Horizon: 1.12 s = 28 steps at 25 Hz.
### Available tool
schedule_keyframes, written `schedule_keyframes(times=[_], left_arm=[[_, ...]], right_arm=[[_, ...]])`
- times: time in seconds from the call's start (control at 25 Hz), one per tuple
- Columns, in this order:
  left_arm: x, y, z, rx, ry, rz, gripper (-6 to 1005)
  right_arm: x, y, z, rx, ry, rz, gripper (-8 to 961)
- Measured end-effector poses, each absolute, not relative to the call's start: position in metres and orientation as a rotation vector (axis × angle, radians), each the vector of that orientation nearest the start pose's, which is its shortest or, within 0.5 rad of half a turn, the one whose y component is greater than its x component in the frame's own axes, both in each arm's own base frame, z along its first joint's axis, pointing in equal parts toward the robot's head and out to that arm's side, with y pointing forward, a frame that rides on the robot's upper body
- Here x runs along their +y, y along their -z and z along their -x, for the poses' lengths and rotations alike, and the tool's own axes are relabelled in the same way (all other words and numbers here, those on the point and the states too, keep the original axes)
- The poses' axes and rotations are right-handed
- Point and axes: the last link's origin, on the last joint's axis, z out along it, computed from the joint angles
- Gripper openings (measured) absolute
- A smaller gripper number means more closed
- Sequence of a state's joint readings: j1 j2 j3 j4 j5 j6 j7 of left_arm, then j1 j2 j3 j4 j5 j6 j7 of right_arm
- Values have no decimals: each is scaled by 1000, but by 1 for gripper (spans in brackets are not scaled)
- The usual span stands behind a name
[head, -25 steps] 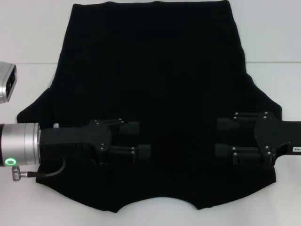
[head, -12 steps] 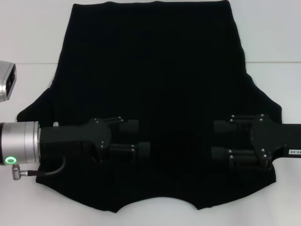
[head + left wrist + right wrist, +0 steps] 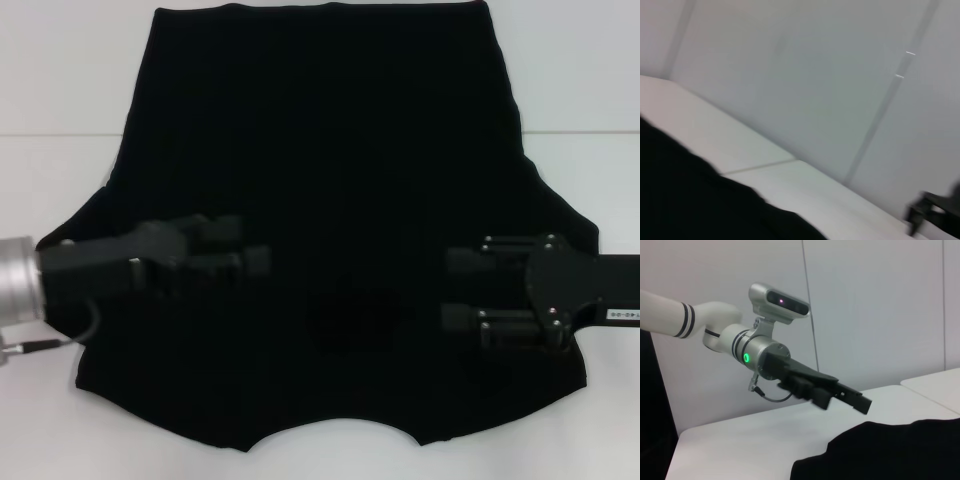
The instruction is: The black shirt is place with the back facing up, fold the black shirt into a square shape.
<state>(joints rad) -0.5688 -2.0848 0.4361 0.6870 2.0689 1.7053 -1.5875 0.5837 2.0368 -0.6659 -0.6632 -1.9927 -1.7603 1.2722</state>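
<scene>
The left gripper [image 3: 255,250] hangs above the black shirt [image 3: 330,180], tilted down, its fingers spread wide, though blurred. The shirt lies flat on the white table [image 3: 60,190], neckline nearest the robot, hem farthest. The right gripper [image 3: 455,290] hovers well above the shirt, fingers spread.
</scene>
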Motion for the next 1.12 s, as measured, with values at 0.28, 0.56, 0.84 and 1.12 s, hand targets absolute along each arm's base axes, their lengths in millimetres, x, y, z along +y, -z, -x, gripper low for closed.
schedule_keyframes(times=[0.28,0.56,0.84,1.12], left_arm=[[349,-66,293,-1107,770,2301,891],[356,-88,313,-1305,557,2140,891],[368,-95,329,-1458,370,1976,890],[378,-92,341,-1452,318,1864,890]], right_arm=[[338,-5,-222,313,-820,2842,702],[348,9,-210,340,-838,2840,700],[355,15,-203,357,-858,2826,699],[356,13,-201,365,-893,2803,697]])
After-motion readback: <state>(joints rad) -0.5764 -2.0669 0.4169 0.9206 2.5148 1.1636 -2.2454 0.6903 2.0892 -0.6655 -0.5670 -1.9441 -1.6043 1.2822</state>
